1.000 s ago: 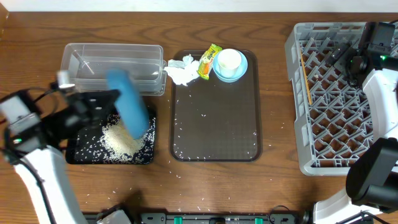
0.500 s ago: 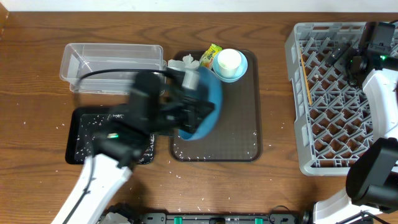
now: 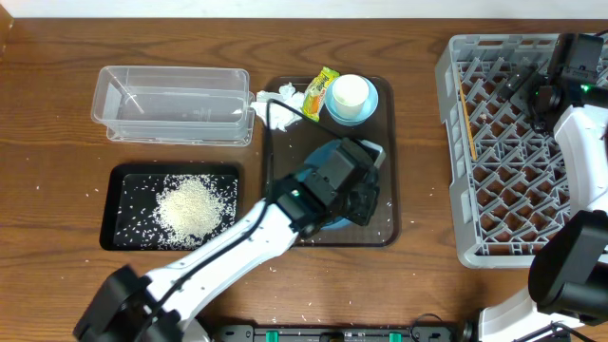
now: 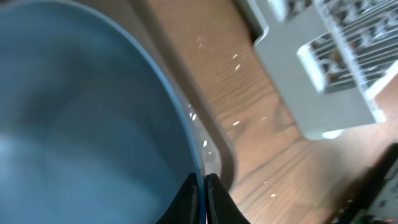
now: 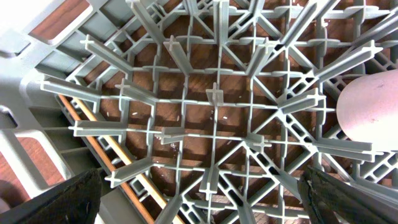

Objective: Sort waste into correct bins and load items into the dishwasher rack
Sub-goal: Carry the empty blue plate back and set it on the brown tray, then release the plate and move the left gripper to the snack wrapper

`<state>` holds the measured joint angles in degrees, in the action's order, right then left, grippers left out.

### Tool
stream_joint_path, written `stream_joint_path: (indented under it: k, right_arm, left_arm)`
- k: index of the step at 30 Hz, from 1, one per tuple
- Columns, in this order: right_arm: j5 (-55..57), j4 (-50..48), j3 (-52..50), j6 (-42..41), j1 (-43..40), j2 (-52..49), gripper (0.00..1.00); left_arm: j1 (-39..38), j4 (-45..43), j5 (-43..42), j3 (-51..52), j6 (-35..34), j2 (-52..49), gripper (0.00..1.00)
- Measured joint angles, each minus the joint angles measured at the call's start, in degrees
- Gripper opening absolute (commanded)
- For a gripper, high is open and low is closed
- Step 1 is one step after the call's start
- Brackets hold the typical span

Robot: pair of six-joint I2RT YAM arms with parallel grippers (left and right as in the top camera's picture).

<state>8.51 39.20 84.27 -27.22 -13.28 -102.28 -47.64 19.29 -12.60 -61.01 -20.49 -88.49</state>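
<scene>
My left gripper (image 3: 359,198) is shut on the rim of the large blue plate (image 3: 330,226) and holds it over the dark brown serving tray (image 3: 375,142). In the left wrist view the plate (image 4: 81,118) fills the left side, with my fingertips (image 4: 191,198) pinching its edge. The rice (image 3: 190,204) lies heaped in the black tray (image 3: 123,180). The clear tub (image 3: 171,104) stands behind it. The tissue (image 3: 277,106), the wrapper (image 3: 320,92) and the white cup (image 3: 350,92) in the pale-blue bowl (image 3: 369,106) sit at the serving tray's far end. My right gripper (image 5: 205,208) is open over the grey rack (image 3: 522,152), which holds chopsticks (image 5: 112,158) and a pink cup (image 5: 373,106).
Stray rice grains lie on the serving tray and on the wood around the black tray. The rack's corner (image 4: 323,62) shows close to the right of the held plate. The right arm (image 3: 579,142) hangs over the rack's right side.
My left arm has swung right with the blue plate, from above the black tray to over the serving tray. The rice heap now lies uncovered in the black tray. The right arm has not moved.
</scene>
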Motion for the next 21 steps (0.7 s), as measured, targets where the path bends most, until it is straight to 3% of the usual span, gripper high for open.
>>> stream_joint_path:
  k: [5,14,21]
  right_arm:
    - [0.00,0.02,0.00,-0.02,0.00,-0.02,0.99]
    - [0.00,0.02,0.00,-0.02,0.00,-0.02,0.99]
    - [-0.02,0.02,0.00,-0.02,0.00,-0.02,0.99]
  left_arm:
    - [-0.02,-0.15,1.05,-0.02,0.96,-0.68,0.31]
    - [0.57,-0.57,2.97,-0.48,1.07,-0.68,0.40]
    - [8.59,10.29,6.27,-10.62,3.78,-0.74,0.41]
